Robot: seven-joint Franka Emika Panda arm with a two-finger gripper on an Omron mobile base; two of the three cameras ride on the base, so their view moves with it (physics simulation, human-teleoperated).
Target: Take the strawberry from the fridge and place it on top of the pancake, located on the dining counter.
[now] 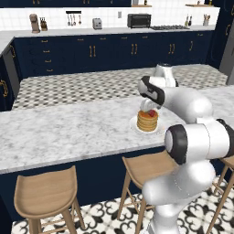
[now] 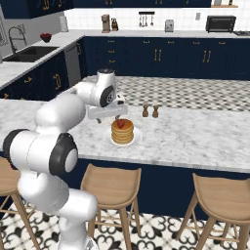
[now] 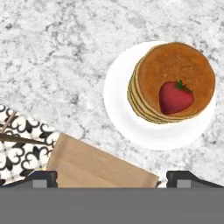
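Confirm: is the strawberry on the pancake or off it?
On it. The strawberry lies atop the pancake, free of the open gripper.

Red strawberry [image 3: 175, 97] lying atop pancake [image 3: 175, 72], plated, on dining counter [image 3: 57, 65]

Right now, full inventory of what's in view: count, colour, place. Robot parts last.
strawberry: 1, bright red, lying on top of the pancake, apart from the gripper
pancake: 1 stack, golden brown, on the plate
plate: 1, white, on the dining counter
dining counter: 1, white-grey marble on navy base
shakers: 2, small, brown, on the dining counter beyond the plate
stools: several, wooden, along the counter's near side
toaster oven: 1, dark, on the back counter
toaster: 1, silver, back counter
sink: 1, dark, in the side counter
gripper: 1, dark fingertips, open, above the plate, holding nothing
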